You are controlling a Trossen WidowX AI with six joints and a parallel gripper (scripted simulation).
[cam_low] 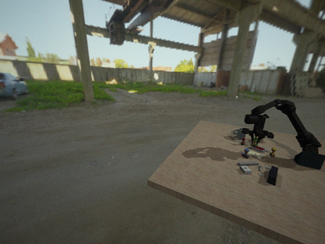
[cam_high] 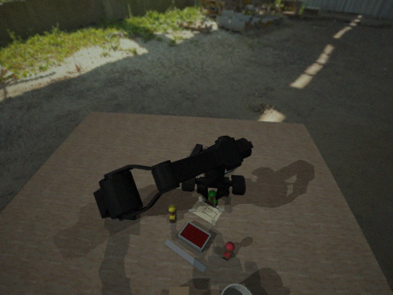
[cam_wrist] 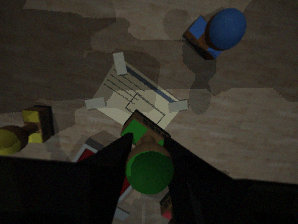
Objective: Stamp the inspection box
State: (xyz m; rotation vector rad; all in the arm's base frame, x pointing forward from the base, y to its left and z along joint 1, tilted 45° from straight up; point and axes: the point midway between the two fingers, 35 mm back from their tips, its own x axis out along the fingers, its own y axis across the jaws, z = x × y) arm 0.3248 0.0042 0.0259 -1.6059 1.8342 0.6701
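Observation:
My gripper (cam_high: 212,200) (cam_low: 255,143) (cam_wrist: 148,140) is shut on the green-handled stamp (cam_high: 212,193) (cam_wrist: 149,171), which hangs above the card's near edge. The card (cam_high: 200,213) (cam_wrist: 113,107) is taped down at its corners. Its outlined box (cam_wrist: 150,104) shows no print in its visible part; the stamp covers part of its lower edge in the wrist view. The red ink pad (cam_high: 194,236) (cam_low: 258,148) (cam_wrist: 87,154) lies beside the card, partly hidden by a finger in the wrist view. The word on the held stamp is not readable.
A yellow stamp (cam_high: 172,213) (cam_wrist: 44,124), blue stamp (cam_low: 246,152) (cam_wrist: 226,30) and red stamp (cam_high: 229,250) stand around the card and pad. A flat strip (cam_high: 185,256) lies beside the pad. A black block (cam_low: 272,175) and grey block (cam_low: 245,170) are on the bench.

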